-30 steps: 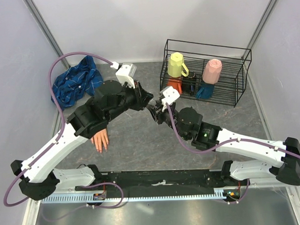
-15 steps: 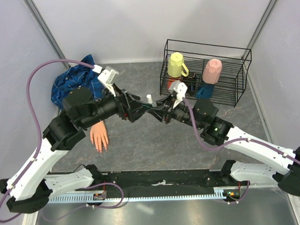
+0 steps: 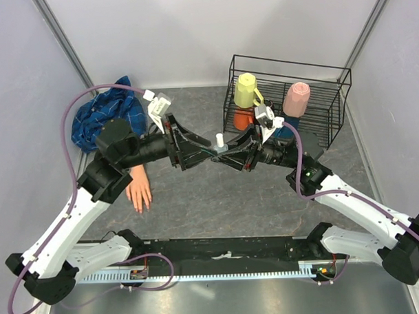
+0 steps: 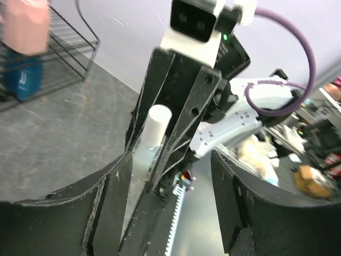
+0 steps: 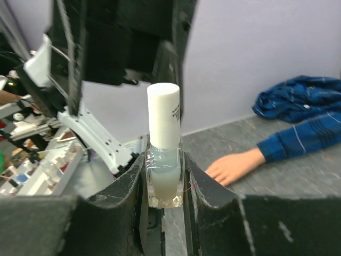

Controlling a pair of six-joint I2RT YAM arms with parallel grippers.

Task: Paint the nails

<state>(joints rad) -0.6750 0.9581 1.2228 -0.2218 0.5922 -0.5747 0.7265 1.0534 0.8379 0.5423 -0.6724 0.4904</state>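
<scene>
Left pincer (image 3: pixel 210 155) reopened, right pincer (image 5: pixel 164 182) (clamping bottle (image 5: pixel 163 117))

Mannequin hand (image 3: pixel 138 194): smooth, peach, matt, plastic-like skin.
Nails (image 3: pixel 138 208): too small to tell any finish.
Sleeve (image 3: pixel 101 119), at the hand's wrist: soft blue plaid cloth, crumpled.
Tabletop (image 3: pixel 197 205), under the hand: grey, stone-mottled, matt.
Bottle (image 5: pixel 164 178), well apart from the hand: clear, glossy, glass-like, milky inside.
Cap (image 5: pixel 163 114): smooth white plastic, matt.
Right gripper (image 5: pixel 164 160): matt black, grainy finger faces.
Left gripper (image 4: pixel 170 157): matt black, edges scuffed pale.
Wire rack (image 3: pixel 289 63), far from the hand: thin black metal.
</scene>
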